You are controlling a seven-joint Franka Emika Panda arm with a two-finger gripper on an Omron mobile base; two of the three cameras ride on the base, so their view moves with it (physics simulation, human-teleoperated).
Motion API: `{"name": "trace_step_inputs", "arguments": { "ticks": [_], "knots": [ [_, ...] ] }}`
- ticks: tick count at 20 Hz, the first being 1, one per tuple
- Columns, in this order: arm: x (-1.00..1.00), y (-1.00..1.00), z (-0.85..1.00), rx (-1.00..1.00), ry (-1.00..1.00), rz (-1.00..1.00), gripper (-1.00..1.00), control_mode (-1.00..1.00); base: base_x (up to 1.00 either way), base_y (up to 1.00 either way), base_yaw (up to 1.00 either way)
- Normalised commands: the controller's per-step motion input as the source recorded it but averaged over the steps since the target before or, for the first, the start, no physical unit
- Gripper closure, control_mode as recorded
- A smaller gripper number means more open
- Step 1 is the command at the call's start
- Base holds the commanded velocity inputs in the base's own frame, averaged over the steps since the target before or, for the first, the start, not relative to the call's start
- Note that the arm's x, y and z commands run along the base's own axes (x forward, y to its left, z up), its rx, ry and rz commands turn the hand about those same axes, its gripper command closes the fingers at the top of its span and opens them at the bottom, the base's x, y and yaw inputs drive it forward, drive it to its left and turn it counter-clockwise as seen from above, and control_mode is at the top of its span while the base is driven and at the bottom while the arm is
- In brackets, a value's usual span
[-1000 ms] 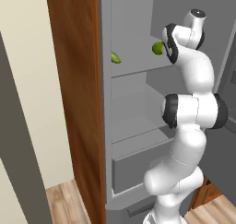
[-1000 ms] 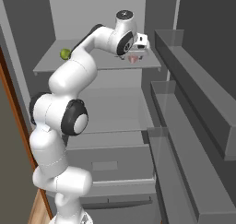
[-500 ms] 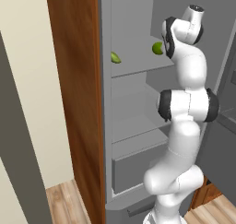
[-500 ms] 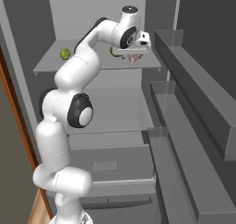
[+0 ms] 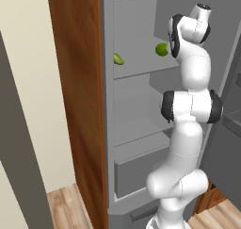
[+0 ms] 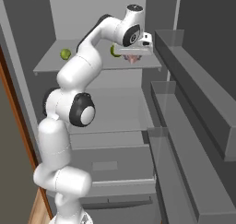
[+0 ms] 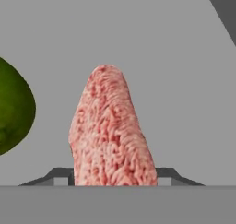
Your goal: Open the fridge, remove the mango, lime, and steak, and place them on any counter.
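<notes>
From the left base view, the fridge [image 5: 141,129] stood open, my white arm reaching up to its top shelf [image 5: 141,68]. One green fruit, the elongated mango [image 5: 118,59], lay near the shelf's left edge; the round lime [image 5: 162,49] sat further right, just beside my wrist. My tool itself was hidden behind the arm there.

Over to the right base view: my tool [image 6: 132,58] hung at the top shelf's front right, pinkish steak [image 6: 132,59] showing just beneath it. A green fruit [image 6: 66,54] sat far left on the shelf, another [image 6: 114,51] peeked out beside my hand.

Down the hand view, the steak [image 7: 109,135] stood right between my two fingertips [image 7: 59,176], the tool pressed shut against its sides. A green fruit [image 7: 14,108], which one I couldn't tell, sat at the left edge, apart from the meat.
</notes>
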Motion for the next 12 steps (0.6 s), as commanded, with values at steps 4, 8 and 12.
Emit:
{"name": "trace_step_inputs", "arguments": {
  "ticks": [4, 8, 12],
  "knots": [
    [-0.48, -0.08, -0.64, 0.05, -0.23, 0.0, 1.0, -1.0, 0.0, 0.0, 0.0],
    [-0.67, 0.01, 0.06, 0.0, 0.01, 0.0, 1.0, -1.0, 0.0, 0.0, 0.0],
    [-0.95, 0.01, 0.3, -0.04, 0.05, 0.0, 1.0, -1.0, 0.0, 0.0, 0.0]
  ]
}}
